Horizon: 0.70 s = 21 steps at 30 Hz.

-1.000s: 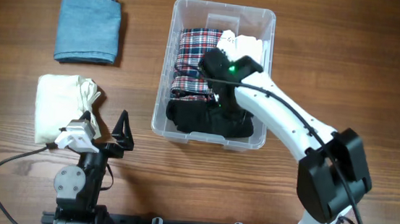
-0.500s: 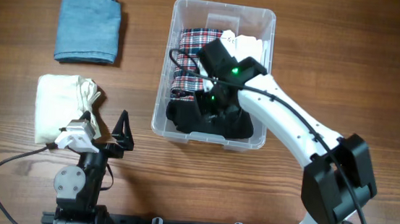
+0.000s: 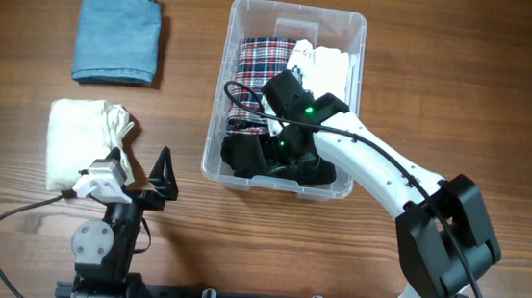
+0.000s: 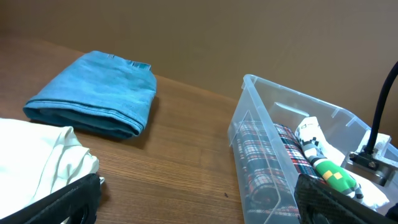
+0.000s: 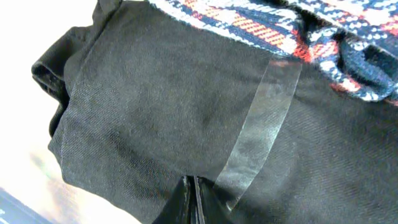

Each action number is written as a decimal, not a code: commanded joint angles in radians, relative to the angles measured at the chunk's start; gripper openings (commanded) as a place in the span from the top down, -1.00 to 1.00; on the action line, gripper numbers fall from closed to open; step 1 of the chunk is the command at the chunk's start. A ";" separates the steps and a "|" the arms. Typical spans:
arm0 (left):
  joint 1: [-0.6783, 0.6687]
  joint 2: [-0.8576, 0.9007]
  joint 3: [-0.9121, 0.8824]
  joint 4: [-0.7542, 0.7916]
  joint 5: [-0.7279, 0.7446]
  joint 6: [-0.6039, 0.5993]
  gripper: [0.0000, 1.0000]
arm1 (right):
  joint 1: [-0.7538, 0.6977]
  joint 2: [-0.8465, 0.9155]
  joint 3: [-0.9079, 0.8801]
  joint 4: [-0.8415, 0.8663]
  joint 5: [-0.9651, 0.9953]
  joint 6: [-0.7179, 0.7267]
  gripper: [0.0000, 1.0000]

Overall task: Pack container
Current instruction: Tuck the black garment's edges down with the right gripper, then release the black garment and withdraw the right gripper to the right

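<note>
The container is a clear plastic bin at the table's middle back, and its near wall shows in the left wrist view. Inside lie a plaid garment, a white item and a black garment. My right gripper reaches down into the bin. Its jaws are shut and its tips press on the black garment, with no cloth between them. My left gripper rests open near the table's front left, nothing between its fingers.
A folded blue cloth lies at the back left. A cream cloth sits just beside the left gripper. A clear glossy strip crosses the black garment. The right arm spans the bin's front right corner.
The right gripper has moved down and toward the bin's front left, onto the black garment. The left arm has not moved.
</note>
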 commanded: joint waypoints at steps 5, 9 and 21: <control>0.007 -0.003 -0.004 -0.005 -0.006 0.006 -1.00 | -0.009 -0.101 0.152 -0.127 0.011 0.018 0.91; 0.007 -0.003 -0.004 -0.005 -0.006 0.005 -0.99 | -0.019 -0.198 0.235 -0.190 0.104 0.019 0.91; 0.008 -0.003 -0.004 -0.005 -0.006 0.005 -1.00 | -0.467 -0.446 0.271 -0.187 0.269 0.071 -0.61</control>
